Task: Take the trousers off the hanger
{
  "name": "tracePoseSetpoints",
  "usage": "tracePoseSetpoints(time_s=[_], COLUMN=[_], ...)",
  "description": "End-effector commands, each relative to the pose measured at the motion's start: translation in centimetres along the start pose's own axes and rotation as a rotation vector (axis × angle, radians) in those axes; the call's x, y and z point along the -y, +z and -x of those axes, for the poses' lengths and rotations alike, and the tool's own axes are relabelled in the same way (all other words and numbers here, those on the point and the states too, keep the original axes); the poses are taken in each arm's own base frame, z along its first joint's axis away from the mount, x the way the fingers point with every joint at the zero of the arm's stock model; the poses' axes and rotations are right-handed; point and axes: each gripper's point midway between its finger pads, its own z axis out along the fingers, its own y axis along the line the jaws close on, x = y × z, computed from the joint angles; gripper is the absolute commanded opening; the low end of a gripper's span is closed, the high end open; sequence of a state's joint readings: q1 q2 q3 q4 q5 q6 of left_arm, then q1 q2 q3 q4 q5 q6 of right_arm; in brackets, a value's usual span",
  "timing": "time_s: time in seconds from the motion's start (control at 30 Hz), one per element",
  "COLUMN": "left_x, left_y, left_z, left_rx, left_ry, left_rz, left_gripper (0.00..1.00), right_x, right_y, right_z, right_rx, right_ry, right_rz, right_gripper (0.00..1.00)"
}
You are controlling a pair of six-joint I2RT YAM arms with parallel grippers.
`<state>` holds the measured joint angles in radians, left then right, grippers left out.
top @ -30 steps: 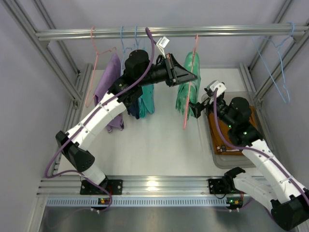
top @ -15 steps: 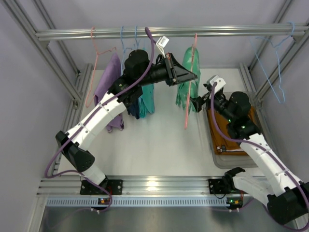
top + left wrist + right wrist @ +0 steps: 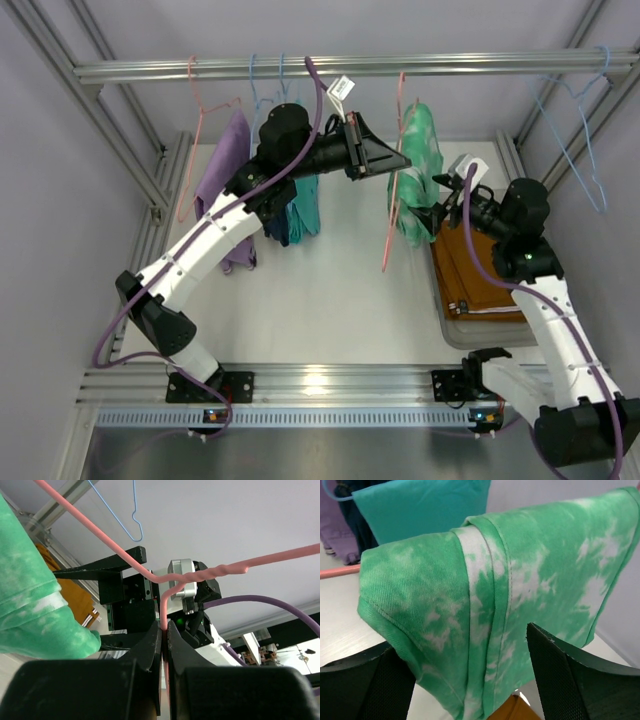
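Note:
The mint-green trousers [image 3: 420, 165] mottled with white hang over a pink wire hanger [image 3: 388, 232] held up by my left gripper. My left gripper [image 3: 403, 160] is shut on the hanger's wire neck [image 3: 200, 575], which is pinched between its fingertips [image 3: 164, 630]. My right gripper [image 3: 437, 212] is open, its fingers standing either side of the folded green cloth [image 3: 485, 595] without pressing it [image 3: 470, 677]. The rust-orange trousers [image 3: 480, 270] lie folded in the tray at the right and show in the left wrist view [image 3: 70, 592] too.
A lilac pair [image 3: 232, 165] and a teal pair [image 3: 305, 205] hang on the rail [image 3: 450, 65] behind my left arm. Bare blue hangers [image 3: 575, 130] hang at the far right. The grey tray [image 3: 455, 328] stands by the right frame post.
My right gripper has risen and moved right. The green trousers have shifted slightly right but still hang over the hanger. My left arm has stayed still.

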<state>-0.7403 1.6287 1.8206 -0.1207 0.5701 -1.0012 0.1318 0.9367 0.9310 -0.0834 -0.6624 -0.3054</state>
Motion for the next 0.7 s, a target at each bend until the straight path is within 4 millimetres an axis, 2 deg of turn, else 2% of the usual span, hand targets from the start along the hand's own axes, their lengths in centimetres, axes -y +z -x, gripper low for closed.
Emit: tracePoseSetpoints(time_s=[0.0,0.4,0.57,0.63,0.67], left_x=[8.0,7.9,8.4,8.4,8.5], left_y=[-2.1,-2.1,-2.0,-1.9,-1.9], left_z=[2.3,2.1,1.8,1.7,1.6], left_rx=[0.087,0.075,0.072,0.070,0.070], left_ry=[0.184,0.187,0.181,0.177,0.175], left_rz=[-0.228,-0.229,-0.240,-0.241,-0.242], left_gripper=[0.00,0.00,0.00,0.00,0.00], right_x=[-0.7,0.8,4.6,5.0,5.2], right_y=[-0.8,-0.7,-0.3,-0.2,-0.1], right_z=[1.9,0.8,1.7,1.8,2.5], right_rx=[0.023,-0.019,0.015,0.021,0.053], right_ry=[-0.098,-0.162,-0.130,-0.105,-0.096], right_rz=[0.092,0.073,-0.127,-0.148,-0.164], right_gripper=[0.80,0.78,0.85,0.91,0.92])
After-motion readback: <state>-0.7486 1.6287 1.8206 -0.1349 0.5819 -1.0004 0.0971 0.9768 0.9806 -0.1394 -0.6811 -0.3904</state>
